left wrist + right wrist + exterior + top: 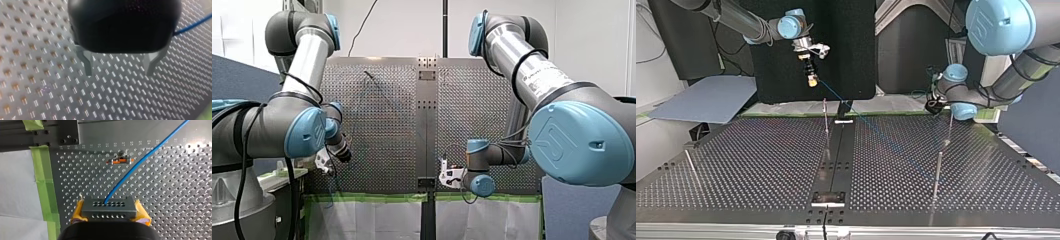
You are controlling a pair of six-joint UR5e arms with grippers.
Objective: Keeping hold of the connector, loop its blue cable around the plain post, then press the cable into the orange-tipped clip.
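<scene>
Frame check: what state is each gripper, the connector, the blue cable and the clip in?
right gripper: shut on the connector
left gripper: open, nothing between its fingers
connector: held, with the cable coming out of it
blue cable: passes beside the clip, not pressed in
orange-tipped clip: empty

Perforated table (761, 160) with thin posts (937, 172), orange-tipped clip (120, 161)
</scene>
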